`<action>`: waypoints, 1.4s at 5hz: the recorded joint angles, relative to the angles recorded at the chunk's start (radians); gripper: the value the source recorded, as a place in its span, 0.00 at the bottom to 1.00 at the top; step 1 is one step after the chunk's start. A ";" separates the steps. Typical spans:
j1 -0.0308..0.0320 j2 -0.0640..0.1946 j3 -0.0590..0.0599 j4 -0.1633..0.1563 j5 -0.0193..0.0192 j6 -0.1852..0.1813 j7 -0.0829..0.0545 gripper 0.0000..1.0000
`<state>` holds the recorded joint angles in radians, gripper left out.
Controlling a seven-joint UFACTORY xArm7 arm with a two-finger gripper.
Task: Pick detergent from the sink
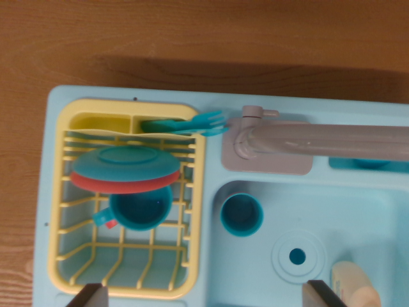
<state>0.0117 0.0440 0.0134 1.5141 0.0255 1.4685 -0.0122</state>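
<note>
Looking down the wrist view: smooth pale detergent bottle [354, 286] lies in the glossy blue plastic sink [383, 211], near right, beside the round drain [298, 257]. Tool [204, 295] spread wide, holding nothing; both dark tips frame the near edge.

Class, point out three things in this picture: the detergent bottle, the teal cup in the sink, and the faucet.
detergent bottle [353, 284], wrist view, on its cream body
teal cup [241, 215], wrist view, on its inside
faucet [307, 141], wrist view, on its grey spout

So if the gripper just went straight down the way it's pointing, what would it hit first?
Probably the bare floor of the sink, between the teal cup and the drain. The detergent bottle lies by the right fingertip of the gripper; depth is uncertain.
</note>
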 joint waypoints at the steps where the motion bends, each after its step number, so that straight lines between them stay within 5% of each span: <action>1: -0.0060 0.002 -0.006 -0.026 0.0024 -0.027 -0.014 0.00; 4: -0.0138 0.005 -0.015 -0.061 0.0056 -0.063 -0.032 0.00; 7: -0.0308 0.011 -0.032 -0.135 0.0125 -0.140 -0.071 0.00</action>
<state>-0.0191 0.0548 -0.0190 1.3787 0.0380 1.3280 -0.0831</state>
